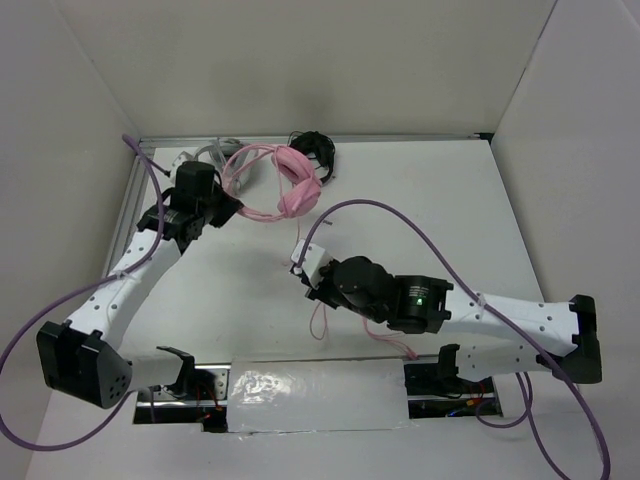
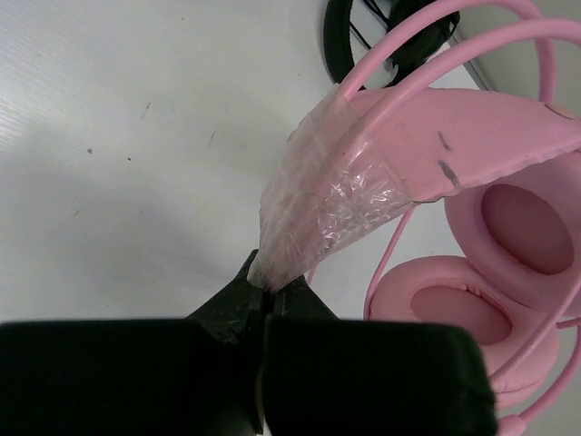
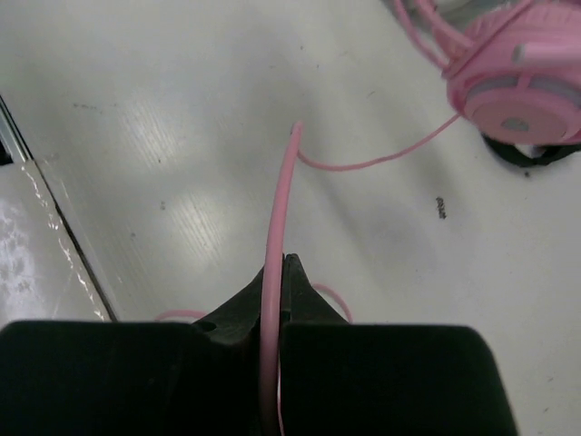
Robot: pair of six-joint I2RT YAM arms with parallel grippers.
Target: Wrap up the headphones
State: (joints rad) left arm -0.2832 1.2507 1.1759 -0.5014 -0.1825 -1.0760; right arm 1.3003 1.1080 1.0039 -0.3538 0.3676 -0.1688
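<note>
The pink headphones [image 1: 296,188] are held up by my left gripper over the back of the table, earcups [image 2: 516,227] side by side. A clear crinkled film [image 2: 327,204] is wound round part of the headband [image 2: 472,136]. My left gripper [image 1: 228,210] [image 2: 267,280] is shut on the tip of that film. The thin pink cable [image 3: 280,204] runs from an earcup [image 3: 519,91] across the table. My right gripper [image 1: 303,268] [image 3: 280,265] is shut on the cable, which passes straight up between its jaws. Slack cable loops [image 1: 320,322] lie under the right arm.
Black headphones [image 1: 316,150] [image 2: 363,41] and grey headphones [image 1: 207,155] lie against the back wall beside the pink ones. A clear wrap sheet [image 1: 290,385] [image 3: 32,263] covers the near edge between the arm bases. White walls close in three sides.
</note>
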